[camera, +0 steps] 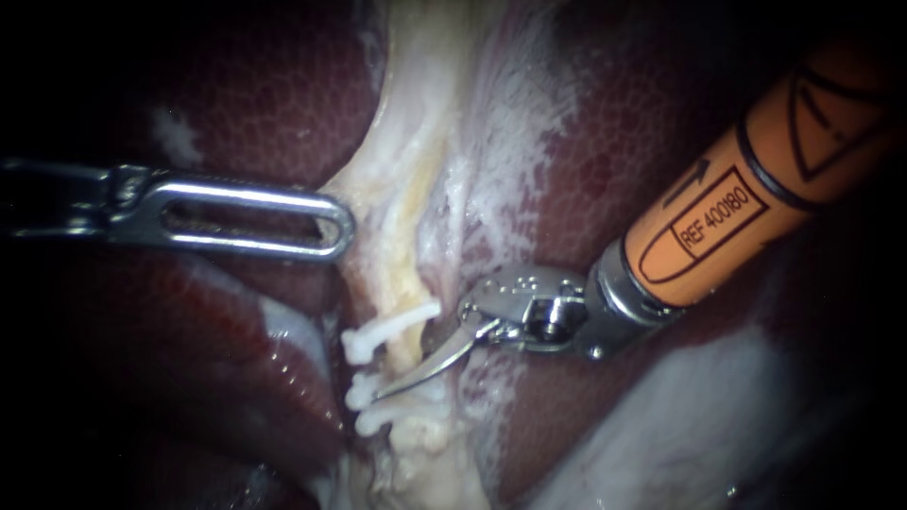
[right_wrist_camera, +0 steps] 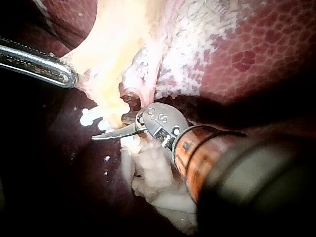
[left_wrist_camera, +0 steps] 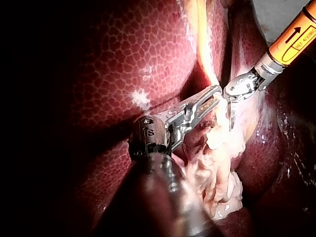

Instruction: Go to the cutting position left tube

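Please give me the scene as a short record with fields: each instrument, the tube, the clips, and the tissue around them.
left instrument: enters from the left, tip at the edge of the pale tissue
right instrument: blades apart; one blade lies across the tube, the other mostly hidden
tube: pale yellow, crossed by the blade between clips
clips: three, white; one above the blade, two below
liver: dark red, on both sides

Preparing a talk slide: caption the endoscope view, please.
Curved tip of the right instrument lies among white clips on the tube; the left instrument holds pale tissue beside it.
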